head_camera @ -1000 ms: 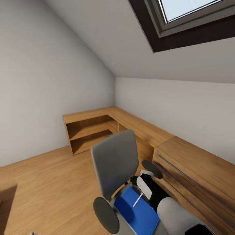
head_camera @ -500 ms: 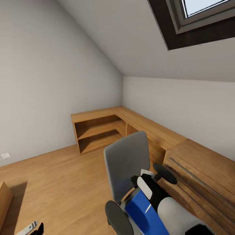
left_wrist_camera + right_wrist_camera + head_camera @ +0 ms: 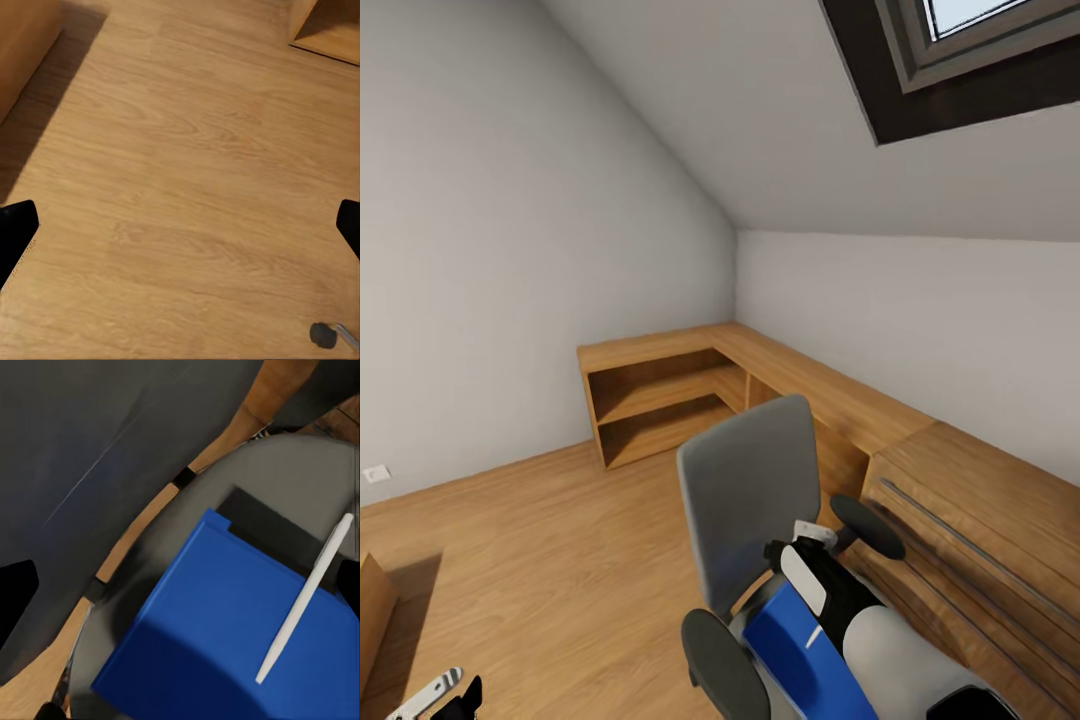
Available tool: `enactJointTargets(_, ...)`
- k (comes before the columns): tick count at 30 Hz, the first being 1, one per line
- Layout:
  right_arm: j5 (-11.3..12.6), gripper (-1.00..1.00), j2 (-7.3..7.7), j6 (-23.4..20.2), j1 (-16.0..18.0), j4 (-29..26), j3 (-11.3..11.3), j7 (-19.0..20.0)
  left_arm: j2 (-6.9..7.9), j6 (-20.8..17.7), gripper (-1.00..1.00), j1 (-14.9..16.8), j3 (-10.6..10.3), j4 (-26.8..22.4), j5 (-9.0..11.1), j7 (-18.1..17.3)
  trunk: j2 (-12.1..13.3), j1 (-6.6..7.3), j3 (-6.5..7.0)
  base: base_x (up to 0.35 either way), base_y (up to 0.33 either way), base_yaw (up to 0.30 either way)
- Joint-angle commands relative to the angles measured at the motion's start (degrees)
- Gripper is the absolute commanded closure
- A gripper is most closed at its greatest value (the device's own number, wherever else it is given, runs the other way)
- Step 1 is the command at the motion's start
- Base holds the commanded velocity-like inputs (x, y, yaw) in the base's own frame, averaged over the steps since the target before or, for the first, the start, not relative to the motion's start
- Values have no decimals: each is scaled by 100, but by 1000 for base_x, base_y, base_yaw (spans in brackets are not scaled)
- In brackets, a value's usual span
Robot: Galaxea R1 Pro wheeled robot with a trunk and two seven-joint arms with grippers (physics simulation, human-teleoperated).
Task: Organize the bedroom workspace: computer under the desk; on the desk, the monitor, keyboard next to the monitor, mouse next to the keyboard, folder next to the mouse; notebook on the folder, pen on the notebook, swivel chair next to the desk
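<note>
Wooden floor (image 3: 187, 187), spread black jaws at both edges, chair caster (image 3: 324, 334), shelf corner (image 3: 330, 30)

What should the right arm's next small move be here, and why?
Probably lower the right gripper, its fingers spread wide, toward the near edge of the blue folder. The folder lies on the swivel chair seat with a white pen on top, so a level approach seems wise.

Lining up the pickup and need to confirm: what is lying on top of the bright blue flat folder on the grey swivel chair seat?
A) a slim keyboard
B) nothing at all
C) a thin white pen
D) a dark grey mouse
C: the right wrist view shows a thin white pen lying diagonally across the bright blue flat folder, which rests on the grey padded seat of the swivel chair.
</note>
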State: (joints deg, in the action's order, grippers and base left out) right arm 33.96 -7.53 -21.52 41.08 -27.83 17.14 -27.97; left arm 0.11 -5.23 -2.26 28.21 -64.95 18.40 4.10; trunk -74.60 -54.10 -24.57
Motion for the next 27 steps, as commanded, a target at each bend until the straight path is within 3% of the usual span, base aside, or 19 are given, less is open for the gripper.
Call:
enactJointTargets(1,3,-100,3,-5,5,2,42,-47,0,-35,-100,-3,8,-59,59,25,-45,-23,-24,0,0,0)
enactJointTargets(5,-200,-100,-4,45,5,69,43,-49,-48,-43,-100,-3,44,-290,59,28,-206,-111,-96,0,0,0)
enactJointTargets(10,-327,-100,-6,192,5,107,44,-50,-314,-11,-100,-60,88,-659,44,29,-406,-221,-186,0,0,0)
enactJointTargets(15,-363,-100,-4,279,5,121,37,-50,-585,-11,-100,-579,268,-1468,36,13,-607,-331,-275,0,0,0)
enactJointTargets(21,-371,-100,8,341,5,132,36,-51,-712,-24,-100,-945,323,-1878,34,5,-847,-462,-383,0,0,0)
enactJointTargets(27,-375,-100,12,507,5,241,41,-50,-734,-18,-100,-1006,332,-1943,33,3,-1088,-594,-491,0,0,0)
